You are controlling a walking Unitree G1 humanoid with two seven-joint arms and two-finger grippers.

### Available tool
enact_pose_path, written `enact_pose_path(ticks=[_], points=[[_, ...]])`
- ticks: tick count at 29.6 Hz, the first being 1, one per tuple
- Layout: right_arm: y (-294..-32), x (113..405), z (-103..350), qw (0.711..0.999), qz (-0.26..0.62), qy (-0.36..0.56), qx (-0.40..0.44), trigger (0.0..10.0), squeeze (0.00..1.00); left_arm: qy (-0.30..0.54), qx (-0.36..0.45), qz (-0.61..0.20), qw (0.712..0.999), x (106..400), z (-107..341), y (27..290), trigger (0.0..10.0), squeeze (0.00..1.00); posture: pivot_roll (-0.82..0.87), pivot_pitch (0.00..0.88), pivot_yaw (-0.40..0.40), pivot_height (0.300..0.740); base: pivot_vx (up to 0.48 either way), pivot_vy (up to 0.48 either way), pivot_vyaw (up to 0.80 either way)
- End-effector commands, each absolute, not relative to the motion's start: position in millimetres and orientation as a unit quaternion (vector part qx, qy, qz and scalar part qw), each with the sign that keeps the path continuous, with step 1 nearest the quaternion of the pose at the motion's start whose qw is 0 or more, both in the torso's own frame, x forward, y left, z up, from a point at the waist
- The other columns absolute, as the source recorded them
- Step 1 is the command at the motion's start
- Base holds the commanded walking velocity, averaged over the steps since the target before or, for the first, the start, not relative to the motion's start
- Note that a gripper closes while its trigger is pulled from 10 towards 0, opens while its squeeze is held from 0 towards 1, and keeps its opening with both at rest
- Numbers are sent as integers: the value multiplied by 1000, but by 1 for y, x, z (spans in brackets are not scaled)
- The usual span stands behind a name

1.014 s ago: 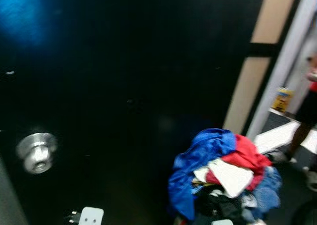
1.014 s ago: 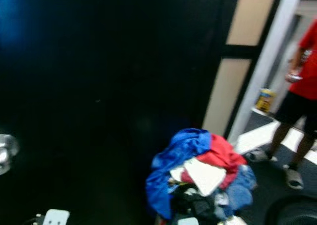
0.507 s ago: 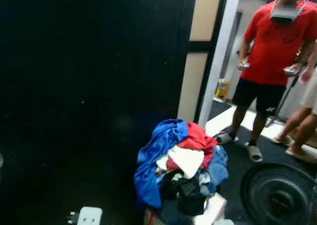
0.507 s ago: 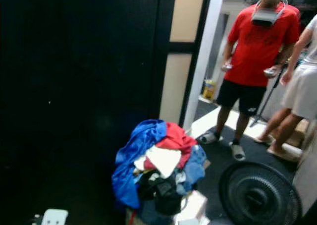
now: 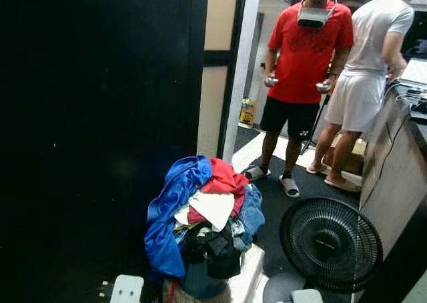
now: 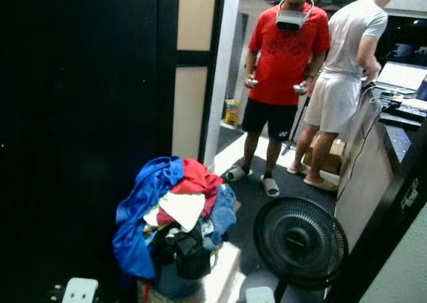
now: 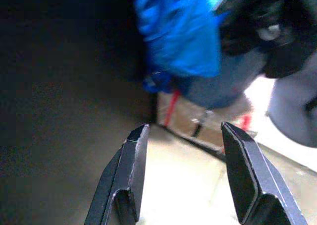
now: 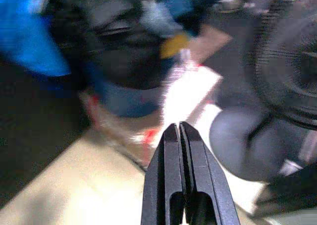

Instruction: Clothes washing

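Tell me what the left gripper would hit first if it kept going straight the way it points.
Probably the box under the laundry pile; the open left gripper aims at its base across bare floor, though depth is unclear.

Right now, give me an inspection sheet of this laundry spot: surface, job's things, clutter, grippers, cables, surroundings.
Surface: pale floor near the grippers, dark mat beyond it.
Job's things: clothes pile, with a blue garment draped over its left side and a red garment on top, heaped over a container whose kind I cannot tell.
Clutter: black floor fan to the right of the pile.
Grippers: left gripper open and empty; right gripper shut and empty; both low, short of the pile.
Cables: cables hang down the desk side at right.
Surroundings: black door at left; two people stand in the doorway.
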State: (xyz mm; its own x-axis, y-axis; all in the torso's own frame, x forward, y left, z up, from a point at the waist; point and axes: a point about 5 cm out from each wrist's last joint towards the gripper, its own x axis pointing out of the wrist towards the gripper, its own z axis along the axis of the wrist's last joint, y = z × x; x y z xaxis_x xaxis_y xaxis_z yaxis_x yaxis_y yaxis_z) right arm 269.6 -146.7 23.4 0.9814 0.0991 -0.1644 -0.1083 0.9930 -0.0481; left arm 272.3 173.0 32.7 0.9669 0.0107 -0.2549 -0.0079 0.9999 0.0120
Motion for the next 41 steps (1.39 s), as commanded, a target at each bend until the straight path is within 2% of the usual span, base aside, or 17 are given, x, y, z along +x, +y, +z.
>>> enact_pose_path(ticks=[1, 11, 18, 25, 34, 41], points=[[-151, 269, 23, 995, 47, 80, -30, 10000, 0, 137, 7, 9, 991, 270, 28, 174, 10000, 0, 35, 59, 13, 740, 458, 0, 0], [-151, 270, 24, 995, 51, 81, -25, 10000, 0, 134, 9, 8, 991, 271, 29, 173, 10000, 0, 36, 52, 11, 740, 471, 0, 0], [-151, 270, 23, 995, 51, 83, -32, 10000, 0, 135, 8, 8, 991, 271, 28, 173, 10000, 0, 35, 50, 12, 740, 472, 0, -773], [-152, 270, 23, 995, 49, 84, -32, 10000, 0, 136, 7, 7, 991, 272, 28, 172, 10000, 0, 32, 56, 11, 740, 441, 0, -114], [-157, 269, 22, 995, 39, 90, -35, 10000, 0, 141, 5, 7, 990, 272, 26, 172, 10000, 0, 27, 60, 10, 740, 415, 0, -749], [-157, 268, 22, 994, 40, 89, -40, 10000, 0, 146, 4, 6, 989, 273, 25, 170, 10000, 0, 23, 63, 11, 740, 0, 0, 0]])
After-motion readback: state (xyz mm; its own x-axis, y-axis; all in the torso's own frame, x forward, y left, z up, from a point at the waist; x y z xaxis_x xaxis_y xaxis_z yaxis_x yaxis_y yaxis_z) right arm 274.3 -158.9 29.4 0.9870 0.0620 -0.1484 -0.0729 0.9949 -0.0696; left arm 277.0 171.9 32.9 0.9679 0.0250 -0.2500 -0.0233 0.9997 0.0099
